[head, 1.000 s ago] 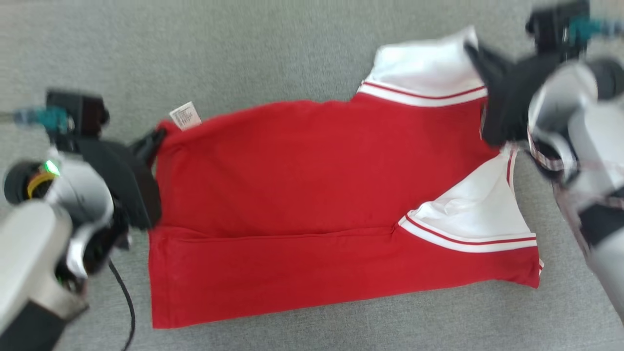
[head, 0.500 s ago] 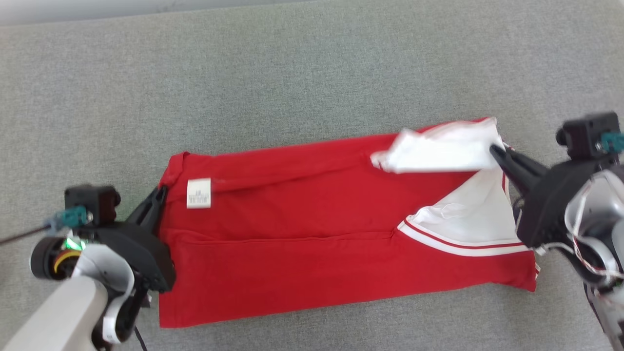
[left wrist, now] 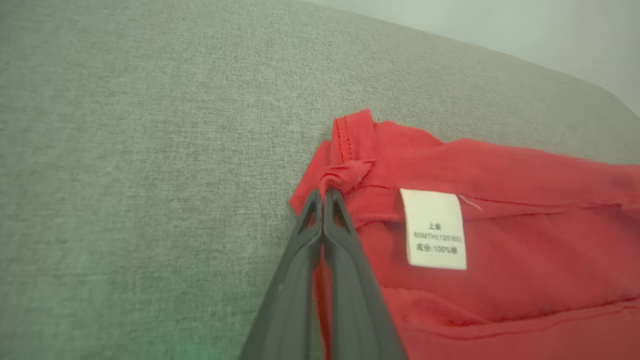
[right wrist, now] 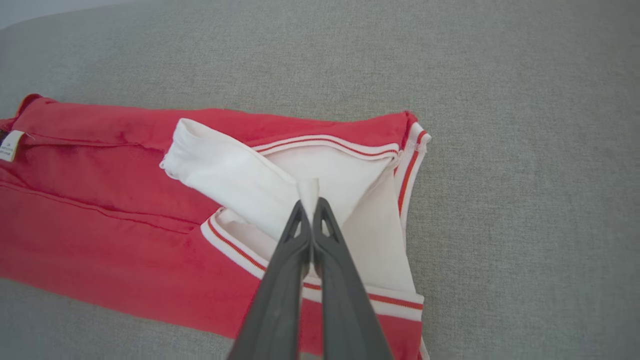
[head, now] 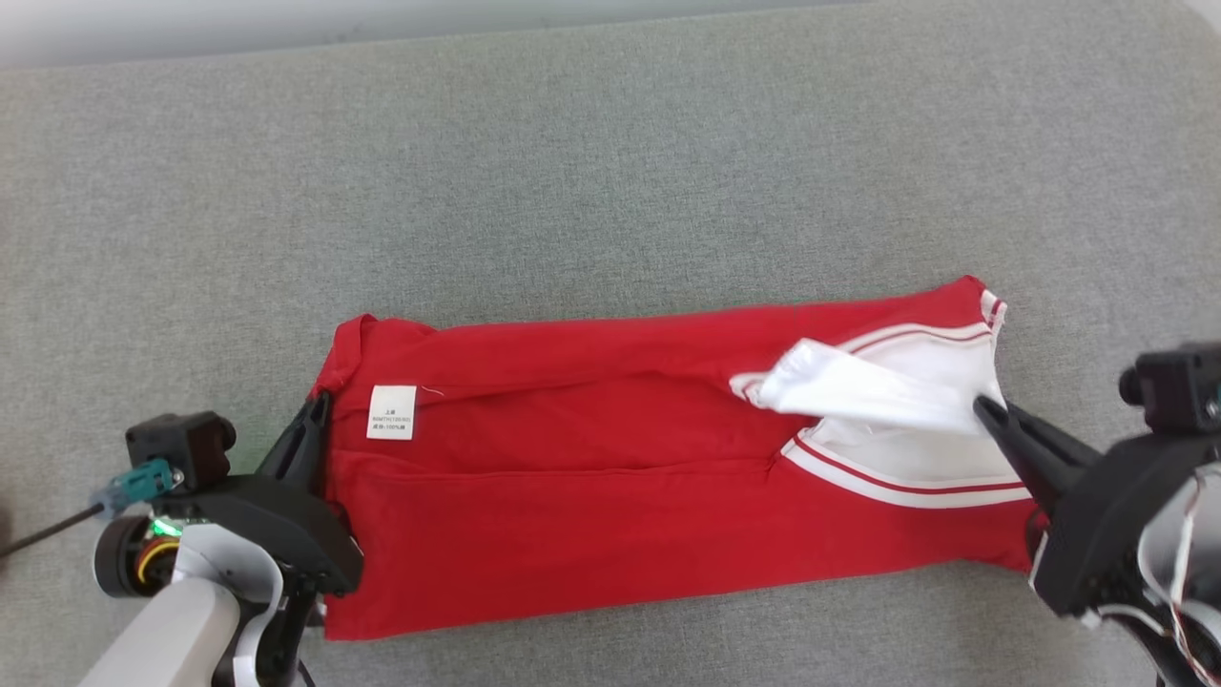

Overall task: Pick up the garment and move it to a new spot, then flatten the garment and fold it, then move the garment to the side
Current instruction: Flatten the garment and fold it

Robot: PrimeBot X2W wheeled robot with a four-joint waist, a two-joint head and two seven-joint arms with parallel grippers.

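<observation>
Red garment [head: 591,506]: it lies lengthwise across the grey upholstered surface [head: 610,162] right in front of you. Its far long edge is doubled over the body, and its near edge rests flat.
Left gripper [left wrist: 324,194]: your fingers are pressed together, pinching the bunched red hem corner just beside the white care label [left wrist: 434,229].
Right gripper [right wrist: 311,204]: your fingers are pressed together on a thin tip of the white sleeve [right wrist: 235,175], which slants across the red body near the striped trim.
Step in hand: by the look of it you are in the fold, with the lengthwise turn already made, the hem corner pinched at one end and the sleeve tip at the other.
Next move calls for: leave the folded cloth where it lies and open both grippers. Let go now, with the far edge laid short of the near edge.
Watch for: the sleeve is rumpled and may get trapped crooked inside the fold. Your right pinch holds very little cloth and could slip.
</observation>
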